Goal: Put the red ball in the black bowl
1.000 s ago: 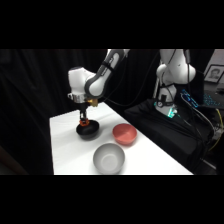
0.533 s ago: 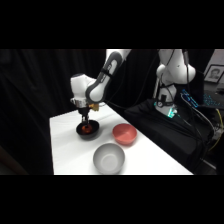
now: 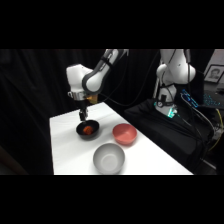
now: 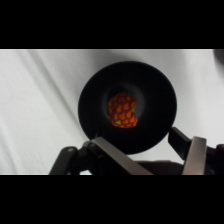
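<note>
Wrist view shows the red ball [image 4: 123, 110] lying at the bottom of the black bowl [image 4: 155, 85], so the placing looks done; only the arm's retreat seems left. The fingers [image 4: 117, 159] stand spread apart above the bowl's near rim, holding nothing. Compared with a second ago, the gripper [image 3: 83, 115] has risen clear of the bowl on the bench [image 3: 65, 145], the ball left uncovered.
</note>
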